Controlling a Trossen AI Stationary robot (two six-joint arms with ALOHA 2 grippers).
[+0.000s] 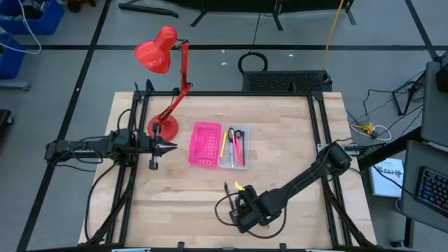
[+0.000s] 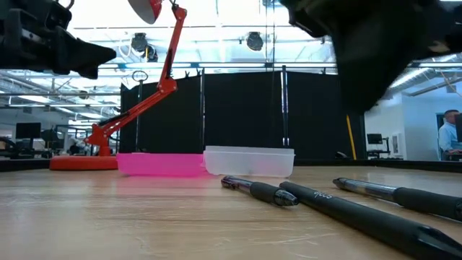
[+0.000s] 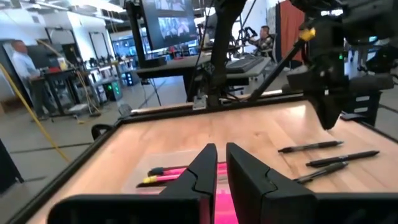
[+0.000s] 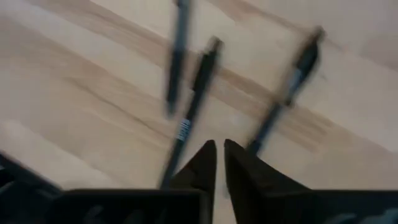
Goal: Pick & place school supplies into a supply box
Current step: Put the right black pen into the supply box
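Observation:
The clear supply box (image 1: 234, 148) sits mid-table beside the pink tray (image 1: 204, 144). It holds black-handled scissors (image 1: 238, 134), a pink pen and a yellow pencil (image 1: 224, 145). Three black pens (image 4: 193, 93) (image 4: 177, 56) (image 4: 292, 74) lie flat on the wood near the table's near edge, also in the low view (image 2: 260, 191) (image 2: 361, 214). My right gripper (image 4: 219, 152) hovers shut above them, clear of the table (image 2: 382, 43). My left gripper (image 3: 221, 163) waits slightly open at the table's left (image 1: 170, 146), pointing at the trays.
A red desk lamp (image 1: 166, 84) stands on its round base (image 1: 164, 129) left of the pink tray, its arm reaching beyond the far edge. Black frame rails (image 1: 323, 133) run along the table's sides. Bare wood lies between the trays and the pens.

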